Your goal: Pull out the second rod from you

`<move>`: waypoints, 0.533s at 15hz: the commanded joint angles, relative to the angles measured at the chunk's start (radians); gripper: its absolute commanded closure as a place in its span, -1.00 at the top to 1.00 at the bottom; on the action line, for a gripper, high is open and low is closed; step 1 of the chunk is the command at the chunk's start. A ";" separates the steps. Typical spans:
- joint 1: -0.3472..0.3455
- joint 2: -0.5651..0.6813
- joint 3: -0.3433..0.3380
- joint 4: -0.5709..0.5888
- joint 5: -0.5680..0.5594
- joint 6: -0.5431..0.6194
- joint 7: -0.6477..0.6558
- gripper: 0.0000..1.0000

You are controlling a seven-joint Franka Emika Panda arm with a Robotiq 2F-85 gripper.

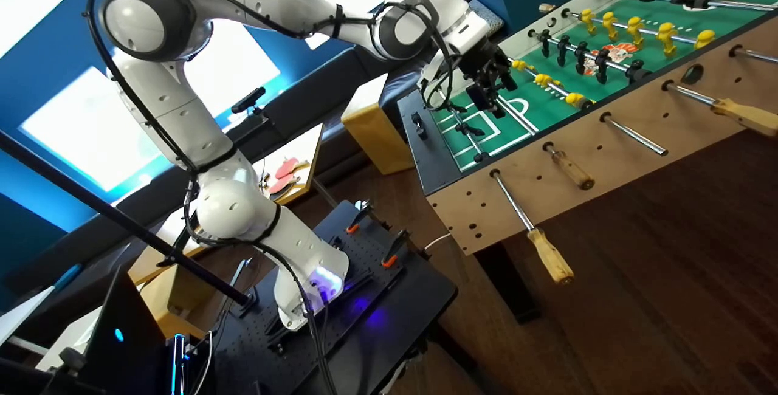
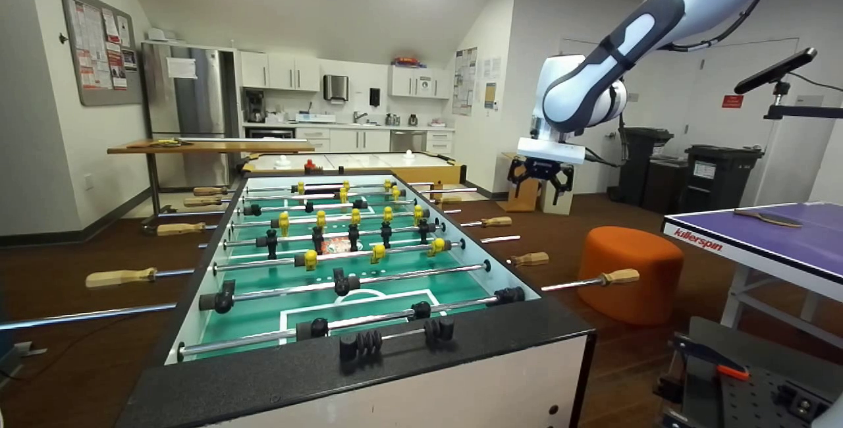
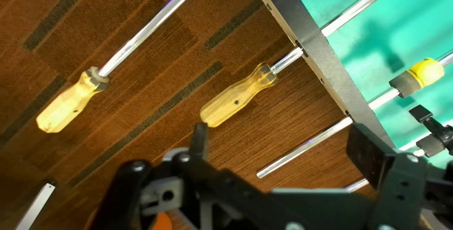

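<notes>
The gripper (image 3: 283, 137) is hovering empty, jaws spread — presumably for straddling the second rod (image 3: 287, 60), whose wooden handle (image 3: 237, 96) is sitting just outside the table wall (image 3: 329, 65) (seemingly deep in, so needing pulling).

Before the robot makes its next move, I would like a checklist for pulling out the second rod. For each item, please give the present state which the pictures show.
1. Hand open: ok; its fingers stand wide apart.
2. Second rod carries a wooden handle: ok; whole in the wrist view.
3. Room to pull: seems ok; only a short metal length shows between handle and foosball table's side wall.
4. Handle between fingers: not ok; it appears beyond their tips in the wrist view.
5. Hand lowered to the handle: not ok; in an exterior view it hangs above.
6. Rod slides freely: cannot tell from these pictures.
</notes>
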 commanded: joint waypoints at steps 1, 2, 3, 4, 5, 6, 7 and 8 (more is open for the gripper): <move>0.028 -0.001 -0.029 0.003 0.013 -0.002 -0.012 1.00; 0.029 -0.003 -0.029 0.003 0.013 -0.002 -0.012 1.00; 0.029 -0.004 -0.029 0.003 0.013 -0.002 -0.012 1.00; 0.031 0.001 -0.034 0.002 0.024 0.014 0.019 1.00; 0.035 0.008 -0.042 -0.005 0.032 0.038 0.056 1.00; 0.042 0.016 -0.056 -0.007 0.024 0.059 0.103 1.00; 0.043 0.021 -0.064 -0.012 0.033 0.079 0.135 1.00; 0.047 0.030 -0.078 -0.015 0.034 0.101 0.184 1.00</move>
